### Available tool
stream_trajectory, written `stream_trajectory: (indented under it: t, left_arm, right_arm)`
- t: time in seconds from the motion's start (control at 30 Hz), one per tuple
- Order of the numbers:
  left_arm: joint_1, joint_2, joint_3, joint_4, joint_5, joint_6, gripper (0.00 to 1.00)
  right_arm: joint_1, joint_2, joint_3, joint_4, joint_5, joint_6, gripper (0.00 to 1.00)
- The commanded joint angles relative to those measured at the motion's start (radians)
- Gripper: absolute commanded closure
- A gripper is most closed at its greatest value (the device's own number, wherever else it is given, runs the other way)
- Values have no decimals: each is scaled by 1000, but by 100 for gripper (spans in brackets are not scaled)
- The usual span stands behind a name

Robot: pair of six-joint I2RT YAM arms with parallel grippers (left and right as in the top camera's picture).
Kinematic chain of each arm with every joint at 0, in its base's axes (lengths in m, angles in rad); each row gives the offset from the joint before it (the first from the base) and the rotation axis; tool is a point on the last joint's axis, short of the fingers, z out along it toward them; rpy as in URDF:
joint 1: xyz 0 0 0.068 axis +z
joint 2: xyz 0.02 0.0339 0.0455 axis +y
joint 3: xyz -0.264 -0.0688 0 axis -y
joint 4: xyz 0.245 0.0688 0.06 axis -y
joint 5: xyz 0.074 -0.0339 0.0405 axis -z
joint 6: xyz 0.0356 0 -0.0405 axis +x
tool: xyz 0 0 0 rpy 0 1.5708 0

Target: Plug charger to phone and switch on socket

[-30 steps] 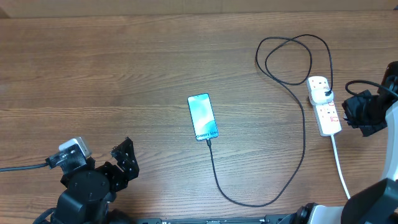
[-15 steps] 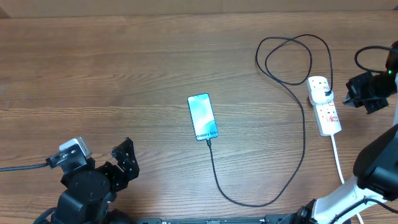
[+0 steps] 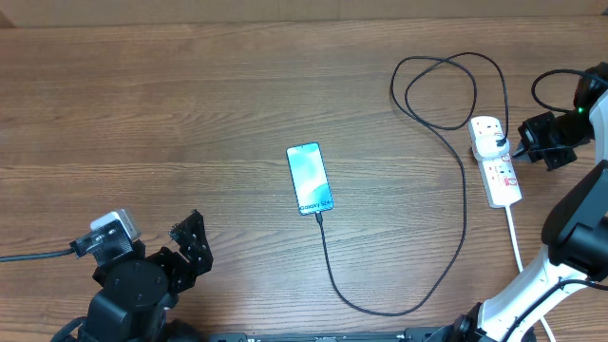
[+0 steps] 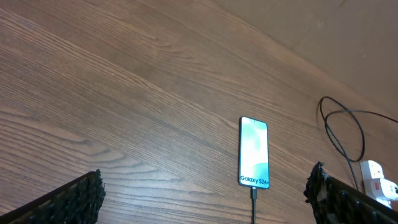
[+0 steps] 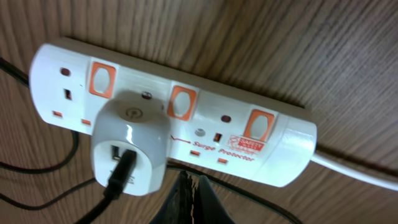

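Noted right fingers, pressed together, brought in from the table edge to just beside socket. Found charger tip already at phone, mid-table. Saw left fingers spread, parked. Expect switch press next.

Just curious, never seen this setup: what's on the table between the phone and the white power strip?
In the overhead view, mostly bare wood; only the charger cable crosses it, close to the power strip, before curving round to the phone.
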State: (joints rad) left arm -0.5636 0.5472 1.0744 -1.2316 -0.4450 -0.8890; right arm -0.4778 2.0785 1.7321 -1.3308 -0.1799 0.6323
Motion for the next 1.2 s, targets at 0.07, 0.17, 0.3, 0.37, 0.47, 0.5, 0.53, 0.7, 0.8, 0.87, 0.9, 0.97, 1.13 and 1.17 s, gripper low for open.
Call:
stream_trajectory:
  t: [0.07, 0.17, 0.3, 0.37, 0.47, 0.5, 0.53, 0.7, 0.8, 0.87, 0.9, 0.97, 1.13, 1.17]
  left_arm:
    - [-8, -5, -6, 1, 1, -16, 1]
    - [-8, -5, -6, 1, 1, -16, 0]
    - [-8, -5, -6, 1, 1, -16, 0]
    - [-8, -5, -6, 1, 1, -16, 0]
    - [-8, -5, -6, 1, 1, -16, 0]
    - [-8, -5, -6, 1, 1, -16, 1]
    - [-8, -5, -6, 1, 1, -16, 0]
    - [-8, -5, -6, 1, 1, -16, 1]
    - [-8, -5, -6, 1, 1, -16, 0]
    - [-8, -5, -6, 1, 1, -16, 0]
    - [-8, -5, -6, 1, 1, -16, 0]
    - [-8, -5, -6, 1, 1, -16, 0]
    - [-8, -5, -6, 1, 1, -16, 1]
    - [-8, -5, -6, 1, 1, -16, 0]
  right_arm:
    - [-4, 7, 18, 22, -1, 26, 96]
    - [-4, 26, 17, 29, 3, 27, 96]
    - [-4, 37, 16, 48, 2, 27, 96]
    - [-4, 41, 16, 52, 3, 27, 96]
    - [-4, 48, 16, 63, 2, 27, 96]
    - [-4, 51, 16, 66, 2, 31, 96]
    - [-3, 55, 16, 67, 2, 33, 96]
    - [10, 80, 15, 71, 2, 34, 96]
    - [18, 90, 15, 81, 2, 34, 96]
    - [21, 90, 15, 85, 2, 34, 96]
    - [23, 90, 15, 88, 2, 34, 96]
    - [24, 90, 14, 89, 2, 34, 96]
    - [31, 92, 6, 93, 2, 34, 96]
    - [33, 92, 3, 94, 2, 34, 96]
